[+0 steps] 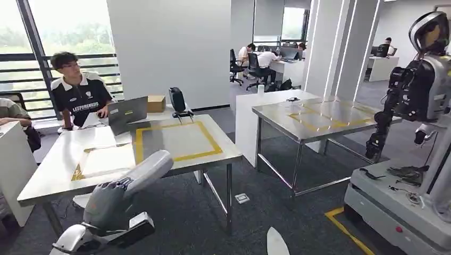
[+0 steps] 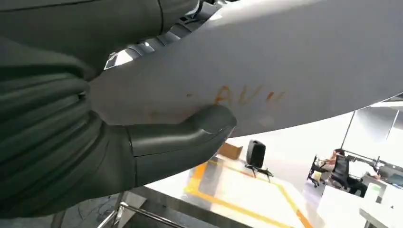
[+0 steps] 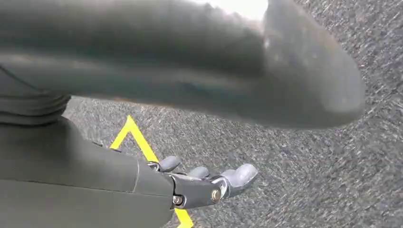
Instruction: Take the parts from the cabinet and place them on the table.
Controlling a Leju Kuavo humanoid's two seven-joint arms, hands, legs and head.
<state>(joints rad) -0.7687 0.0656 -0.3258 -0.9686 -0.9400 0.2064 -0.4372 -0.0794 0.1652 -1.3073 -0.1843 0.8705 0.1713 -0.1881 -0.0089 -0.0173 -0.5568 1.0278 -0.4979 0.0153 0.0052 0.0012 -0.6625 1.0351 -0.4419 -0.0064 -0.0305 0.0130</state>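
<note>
- Gripping a long grey part (image 2: 266, 71), the left hand (image 1: 109, 204) presses its thumb (image 2: 190, 135) against it, short of the near table's (image 1: 48, 175) front edge.
- Right hand (image 3: 204, 183) hangs over carpet, fingers loosely apart, holding nothing.

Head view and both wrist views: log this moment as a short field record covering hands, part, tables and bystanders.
left robot hand: holds a long light-grey part, thumb pressed to its side
right robot hand: holds nothing, fingers apart, above grey carpet
nearest table: ahead of the held part, with a yellow taped rectangle
second table: to the right, also taped
person: seated at the nearest table's far side, by a laptop
other robot: standing at far right
</note>
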